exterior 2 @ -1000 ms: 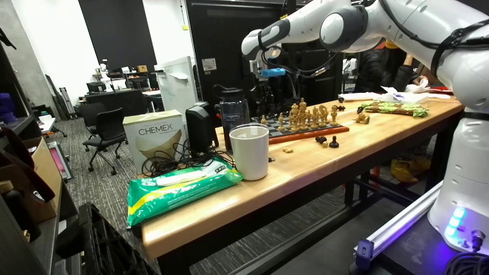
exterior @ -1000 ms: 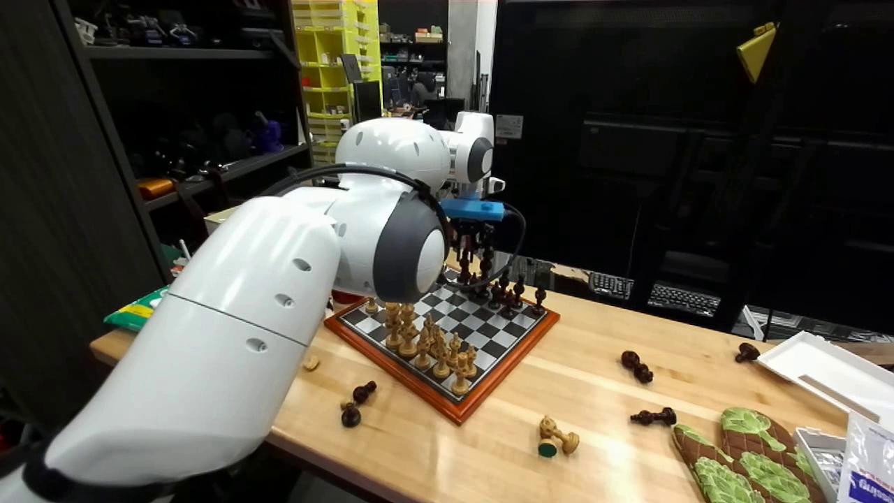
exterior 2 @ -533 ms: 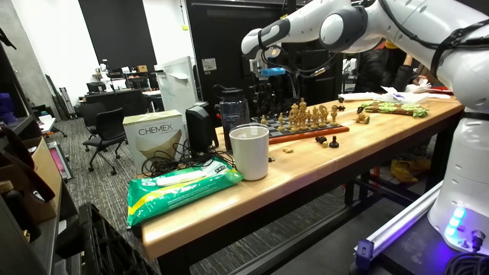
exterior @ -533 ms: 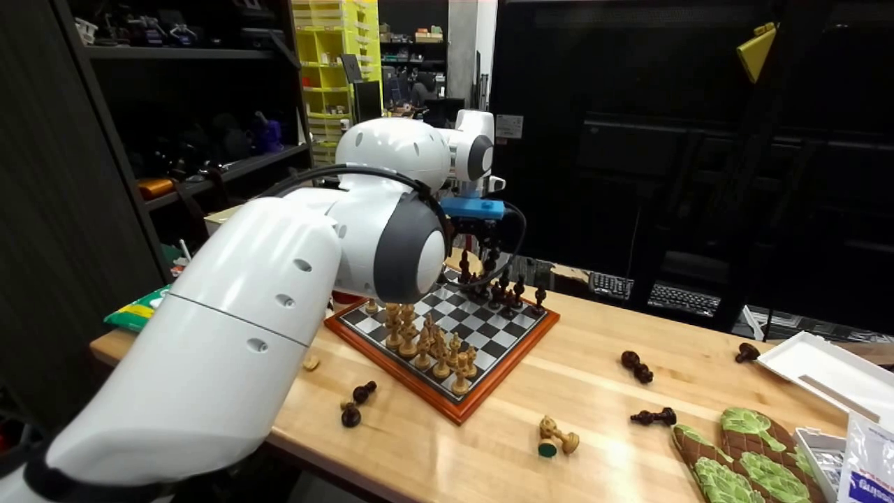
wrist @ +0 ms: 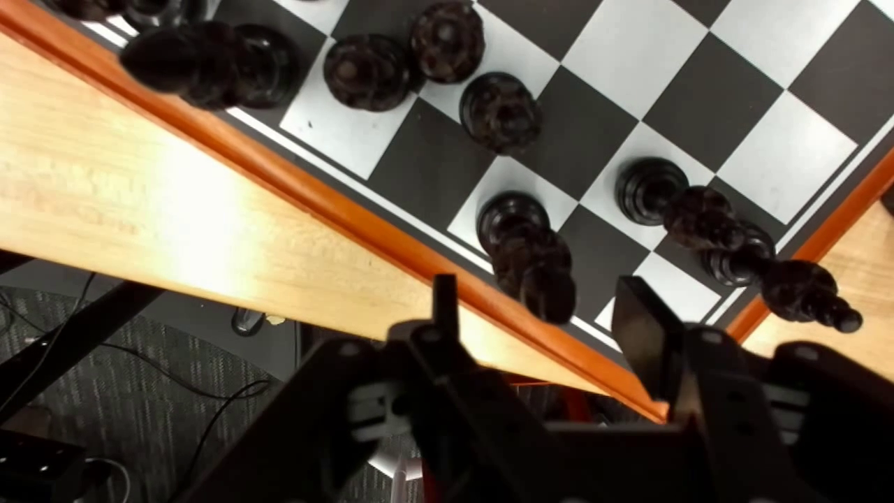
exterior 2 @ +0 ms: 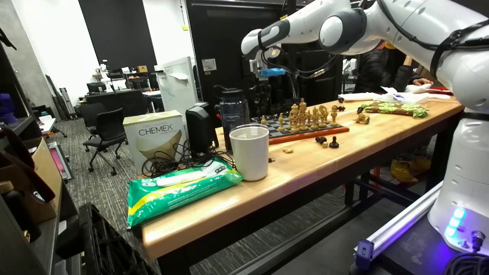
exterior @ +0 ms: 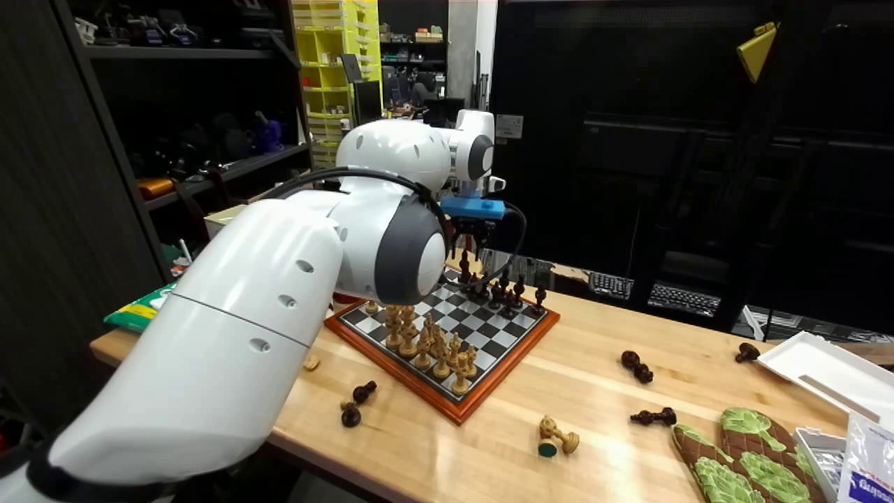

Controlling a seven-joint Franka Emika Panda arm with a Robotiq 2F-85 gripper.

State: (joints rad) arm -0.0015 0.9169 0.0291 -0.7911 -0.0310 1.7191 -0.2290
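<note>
Clearance worries me most: the gripper (wrist: 547,314) has its jaws spread, pinching nothing, at the lower middle of the wrist view, and a tall dark chess piece (wrist: 529,258) shows in the gap, standing on the chessboard (wrist: 632,54) just inside the rim (wrist: 335,209). An off-centre descent could topple that piece, and a sideways drift might clip a dark neighbour (wrist: 698,216) to the right. The rounded, glossy body could also slip from a poorly centred grip. Checkered and flat, the board looks smooth; its reddish wooden rim shines, and the pale, grained tabletop (wrist: 105,202) at left throws back glare. In an exterior view, honey-coloured chessmen (exterior: 408,342) cluster at mid-frame, bulbous and ringed.
</note>
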